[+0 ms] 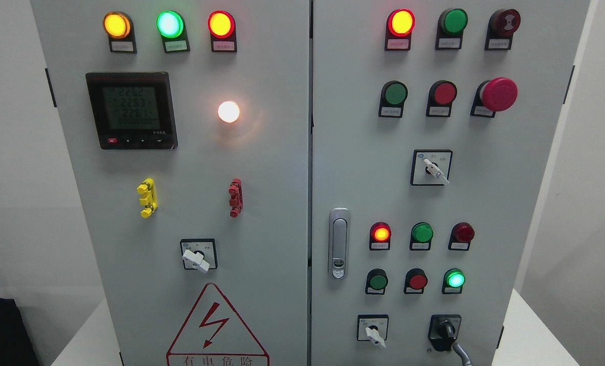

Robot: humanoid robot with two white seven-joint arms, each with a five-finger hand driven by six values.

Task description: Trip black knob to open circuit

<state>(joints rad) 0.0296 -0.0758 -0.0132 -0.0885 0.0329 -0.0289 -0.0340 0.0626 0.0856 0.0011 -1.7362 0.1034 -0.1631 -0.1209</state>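
Observation:
The black knob (446,331) sits at the bottom right of the right cabinet door, on a black square plate, with the grey tip of my gripper reaching up to it from below. Its handle points roughly upward. Of my hands and arms, only this gripper tip shows in the head view.
The grey electrical cabinet (302,203) fills the view with two doors. White selector switches (195,260) (435,170) (375,334), a red mushroom stop button (498,94), lit indicator lamps, a meter (131,110), a door latch (338,243) and a black device (0,330) at lower left are present.

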